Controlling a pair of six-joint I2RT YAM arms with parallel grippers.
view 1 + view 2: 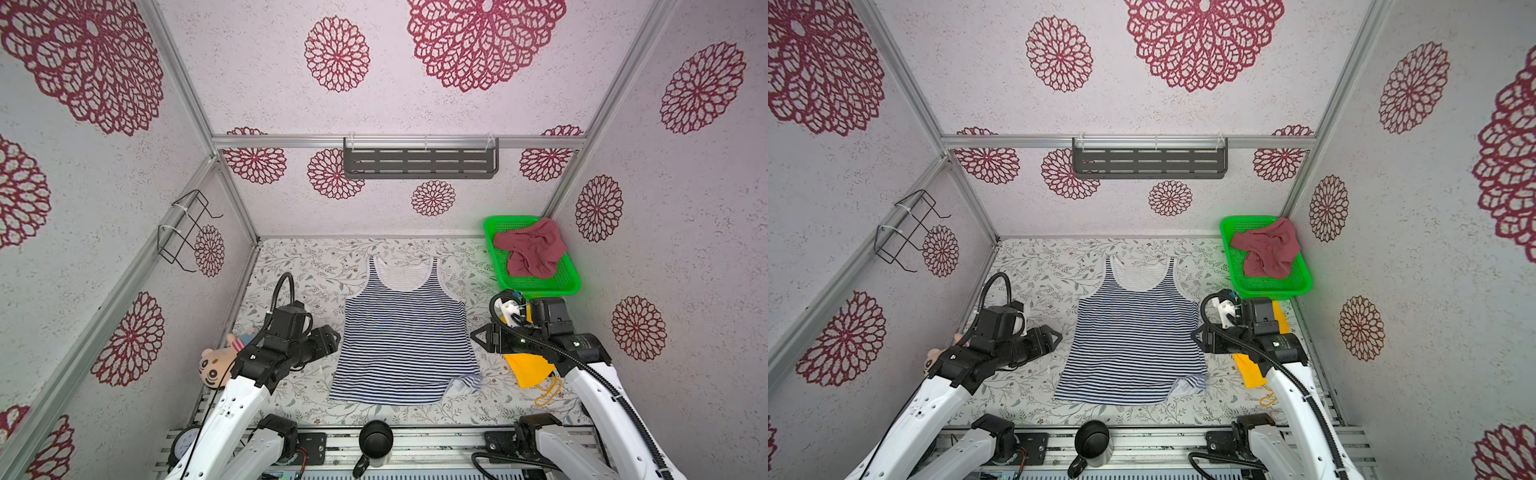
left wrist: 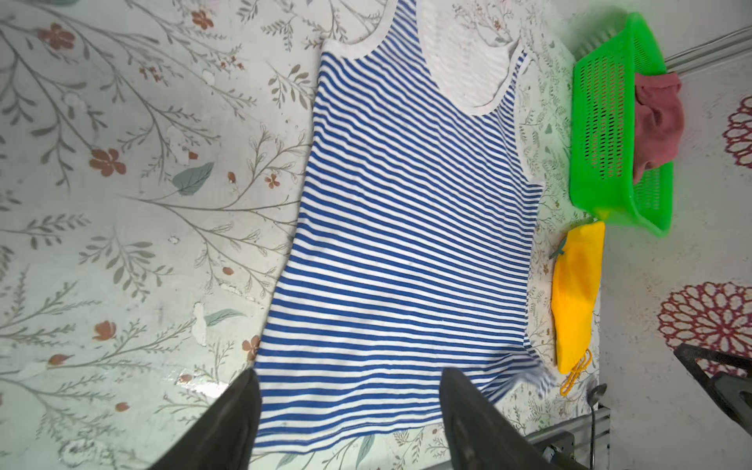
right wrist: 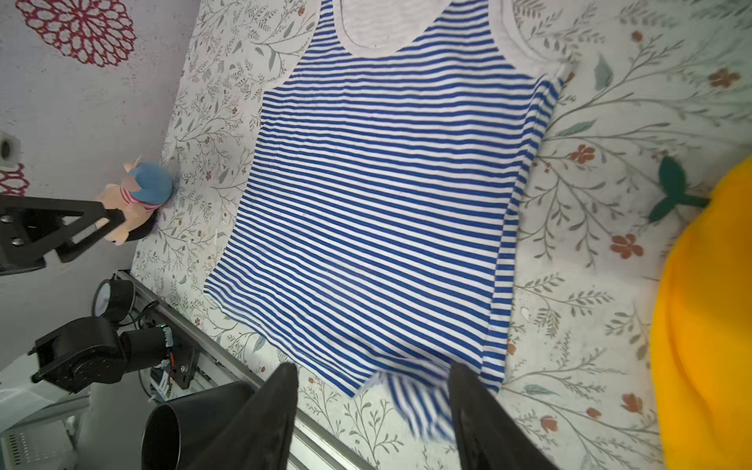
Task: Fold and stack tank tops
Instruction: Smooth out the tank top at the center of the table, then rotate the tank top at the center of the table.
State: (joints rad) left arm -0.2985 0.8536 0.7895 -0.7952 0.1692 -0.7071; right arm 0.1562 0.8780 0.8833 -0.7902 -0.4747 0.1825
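Right gripper (image 1: 477,337) empty — basket (image 1: 536,281): maroon top (image 1: 532,249)

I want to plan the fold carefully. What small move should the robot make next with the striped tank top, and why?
Probably lower the right end effector onto the turned-over hem corner of the navy-and-white striped cloth tank top and pull it flat. The rest lies spread out; this end effector is open and nearest.
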